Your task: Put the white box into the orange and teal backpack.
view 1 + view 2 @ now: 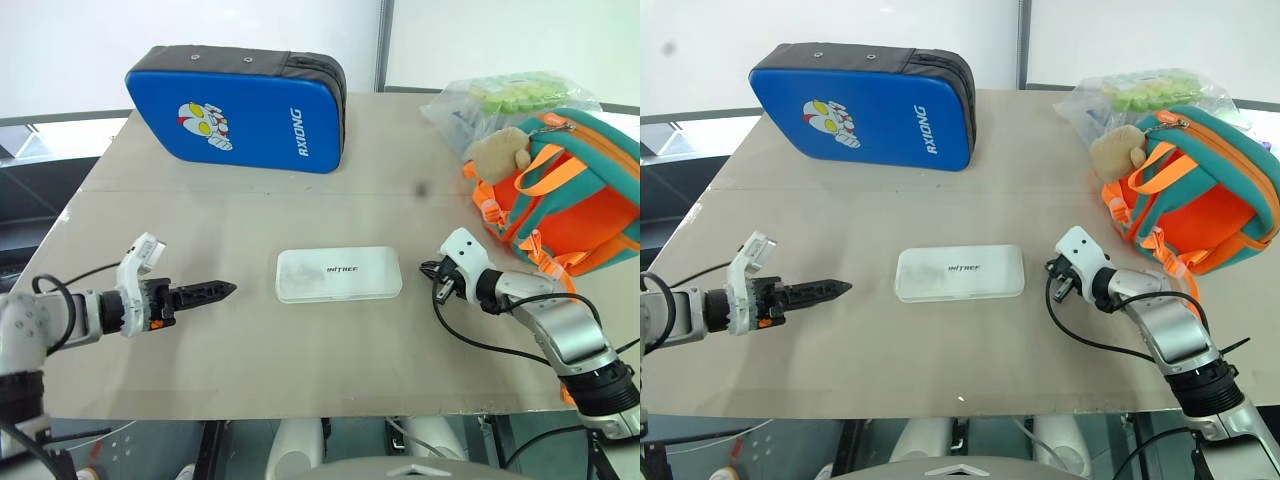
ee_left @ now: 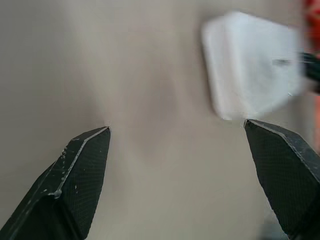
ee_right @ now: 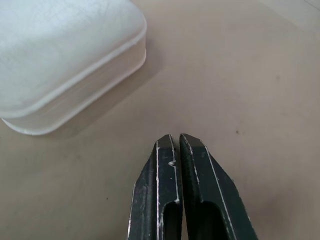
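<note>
Lying flat on bench [image 1: 250,360], white box [image 1: 339,274] looking light, rigid, slick — gripping across narrow width; left fingers [image 2: 85,165] apart beside it, right fingers [image 3: 200,190] together.

The two head views look forward and down from above the table [image 1: 250,380], taking in its whole top from the near edge to the far one, one set slightly to the side of the other. The left wrist view looks along its spread fingers [image 2: 75,175] from just above the tabletop, catching the white box [image 2: 252,65] ahead. The right wrist view sits closer still, sharing that same box [image 3: 60,55] near its closed fingers [image 3: 165,195].
</note>
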Available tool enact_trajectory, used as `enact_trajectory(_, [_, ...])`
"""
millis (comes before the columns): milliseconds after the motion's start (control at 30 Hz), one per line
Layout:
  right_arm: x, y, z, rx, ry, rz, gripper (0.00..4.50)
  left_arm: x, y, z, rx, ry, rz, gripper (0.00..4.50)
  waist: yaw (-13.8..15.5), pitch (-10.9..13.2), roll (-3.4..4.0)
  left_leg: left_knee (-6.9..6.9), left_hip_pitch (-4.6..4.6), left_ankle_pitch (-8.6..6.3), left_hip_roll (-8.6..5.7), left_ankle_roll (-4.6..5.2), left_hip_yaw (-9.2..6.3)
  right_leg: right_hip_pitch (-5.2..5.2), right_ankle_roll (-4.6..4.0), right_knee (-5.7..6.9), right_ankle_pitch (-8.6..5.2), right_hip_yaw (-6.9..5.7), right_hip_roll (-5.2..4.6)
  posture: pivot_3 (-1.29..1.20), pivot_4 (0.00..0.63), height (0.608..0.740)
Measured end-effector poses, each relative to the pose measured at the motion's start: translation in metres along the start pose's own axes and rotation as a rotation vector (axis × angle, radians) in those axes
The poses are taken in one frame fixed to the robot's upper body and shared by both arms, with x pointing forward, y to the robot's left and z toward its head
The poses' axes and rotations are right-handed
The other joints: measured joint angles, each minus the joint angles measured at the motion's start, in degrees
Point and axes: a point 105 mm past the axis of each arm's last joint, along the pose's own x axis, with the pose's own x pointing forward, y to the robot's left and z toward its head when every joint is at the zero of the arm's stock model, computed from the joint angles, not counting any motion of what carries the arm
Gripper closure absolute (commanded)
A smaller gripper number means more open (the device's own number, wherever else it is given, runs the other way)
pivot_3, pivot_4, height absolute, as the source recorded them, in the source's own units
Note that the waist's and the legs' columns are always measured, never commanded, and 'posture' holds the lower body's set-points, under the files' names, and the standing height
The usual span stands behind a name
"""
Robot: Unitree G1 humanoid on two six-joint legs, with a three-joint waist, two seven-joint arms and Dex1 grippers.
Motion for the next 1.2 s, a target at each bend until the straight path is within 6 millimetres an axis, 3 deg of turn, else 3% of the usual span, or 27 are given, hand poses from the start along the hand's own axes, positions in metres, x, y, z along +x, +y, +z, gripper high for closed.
enact_trajectory(333, [0.011, 0.008, 0.008, -0.041, -0.027, 0.083, 4.50, 0.054, -0.021, 0.005, -0.093, 0.115, -0.195, 0.04, 0.37, 0.02, -0.01, 0.05, -0.31, 0.01, -0.10, 0.00, -0.12, -0.20, 0.04, 0.02, 0.06, -0.08, 0.01, 0.00, 0.150, 0.740])
enact_trajectory(533, [0.030, 0.015, 0.016, -0.151, -0.038, 0.205, 4.50, 0.082, -0.022, 0.015, -0.150, 0.077, -0.294, 0.04, 0.48, -0.12, 0.07, 0.10, -0.07, 0.01, -0.13, 0.00, 0.01, 0.09, -0.06, 0.03, 0.00, -0.18, 0.03, 0.00, 0.150, 0.740])
enact_trajectory(700, [0.052, 0.028, 0.027, -0.149, -0.100, 0.260, 4.50, 0.094, -0.025, 0.019, -0.144, 0.072, -0.331, 0.04, 0.36, -0.23, 0.14, 0.10, 0.09, 0.02, -0.12, 0.00, 0.00, 0.21, -0.05, 0.11, 0.01, -0.14, 0.05, 0.00, 0.150, 0.740])
enact_trajectory(833, [0.058, 0.032, 0.032, -0.115, -0.141, 0.260, 4.50, 0.100, -0.024, 0.017, -0.149, 0.077, -0.337, 1.56, 0.37, -0.24, 0.17, 0.10, 0.03, 0.02, -0.12, -0.01, -0.13, 0.18, 0.03, 0.10, 0.06, -0.08, 0.02, 0.00, 0.150, 0.740])
enact_trajectory(900, [0.058, 0.034, 0.032, -0.093, -0.161, 0.249, 4.50, 0.102, -0.027, 0.016, -0.151, 0.076, -0.351, 1.71, 0.54, -0.24, 0.18, 0.10, -0.13, 0.02, -0.13, -0.01, -0.24, 0.07, 0.05, 0.09, 0.06, -0.14, -0.02, 0.00, 0.150, 0.740])
enact_trajectory(1033, [0.031, 0.014, 0.033, -0.023, -0.220, 0.113, 4.50, 0.102, -0.028, 0.016, -0.161, 0.056, -0.373, 1.71, 0.79, -0.19, 0.25, 0.11, -0.34, 0.02, -0.15, -0.01, -0.42, -0.01, 0.10, 0.00, 0.04, -0.25, -0.16, 0.00, 0.150, 0.740])
enact_trajectory(1133, [-0.016, -0.016, 0.047, 0.061, -0.322, -0.060, 3.04, 0.100, -0.026, 0.015, -0.175, 0.028, -0.379, 1.71, 0.72, -0.18, 0.27, 0.07, -0.32, 0.01, -0.14, -0.01, -0.50, 0.00, 0.11, 0.02, 0.03, -0.31, -0.18, 0.00, 0.150, 0.740])
enact_trajectory(1200, [-0.046, -0.024, 0.049, 0.096, -0.343, -0.144, 2.48, 0.100, -0.028, 0.015, -0.164, 0.014, -0.380, 1.71, 0.80, -0.17, 0.29, 0.05, -0.32, 0.01, -0.10, -0.01, -0.59, 0.00, 0.09, 0.05, 0.03, -0.39, -0.15, 0.00, 0.150, 0.740])
